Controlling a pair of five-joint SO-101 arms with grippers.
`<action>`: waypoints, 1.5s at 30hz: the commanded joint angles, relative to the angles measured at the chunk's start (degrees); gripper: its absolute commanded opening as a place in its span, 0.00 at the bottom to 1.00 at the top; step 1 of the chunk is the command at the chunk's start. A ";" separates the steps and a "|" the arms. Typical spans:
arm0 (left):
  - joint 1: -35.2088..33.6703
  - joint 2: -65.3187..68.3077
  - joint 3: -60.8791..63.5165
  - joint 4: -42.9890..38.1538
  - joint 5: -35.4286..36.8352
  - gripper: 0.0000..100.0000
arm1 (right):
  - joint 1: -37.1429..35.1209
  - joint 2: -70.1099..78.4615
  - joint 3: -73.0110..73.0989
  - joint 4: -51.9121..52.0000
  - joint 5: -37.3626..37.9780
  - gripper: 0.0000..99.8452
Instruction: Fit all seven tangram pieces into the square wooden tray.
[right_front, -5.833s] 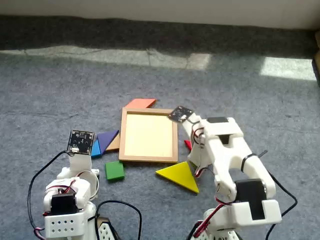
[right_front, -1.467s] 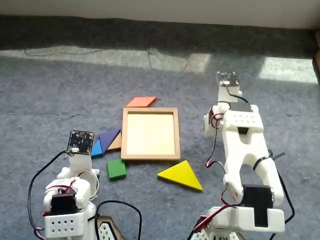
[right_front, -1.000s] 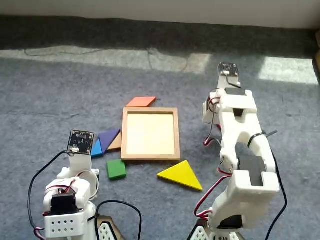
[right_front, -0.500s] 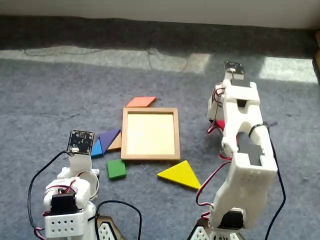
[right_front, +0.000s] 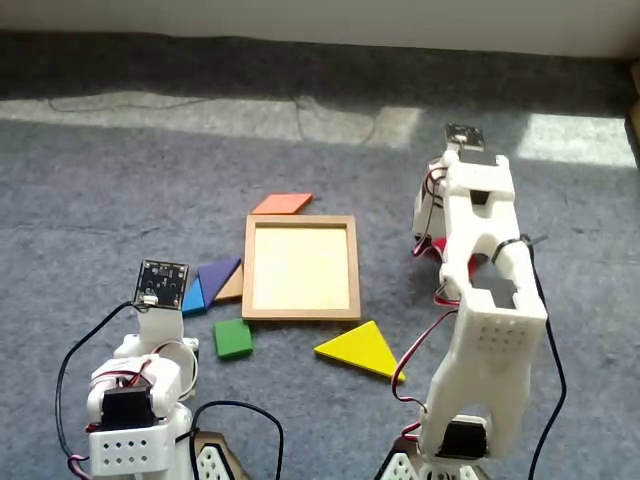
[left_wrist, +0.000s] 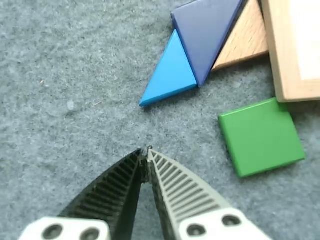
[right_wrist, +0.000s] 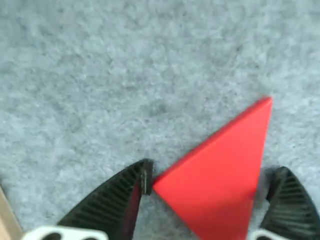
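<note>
Right of the tray (right_front: 300, 316), my right pincer (right_wrist: 212, 176) hangs spread astride the red triangle (right_wrist: 225, 160), arm outstretched; left pincer (left_wrist: 145, 152) closed.

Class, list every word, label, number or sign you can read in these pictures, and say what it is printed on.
None can be read. The wooden tray, the tangram pieces and the carpet bear no print. Any marking on the dark circuit boards is too small to read.

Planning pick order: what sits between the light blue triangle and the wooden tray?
Left wrist view: the purple triangle, then the tan triangle, lie between the light blue triangle and the tray.
</note>
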 joint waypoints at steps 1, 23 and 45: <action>-0.75 -1.98 1.10 0.26 0.18 0.01 | 0.66 -0.22 -2.95 0.31 3.08 0.26; -0.75 -1.98 1.10 0.26 0.18 0.01 | 0.22 -0.22 -15.96 18.77 5.89 0.31; -0.75 -1.98 1.10 0.26 0.18 0.01 | -3.21 0.31 -11.03 18.68 9.93 0.40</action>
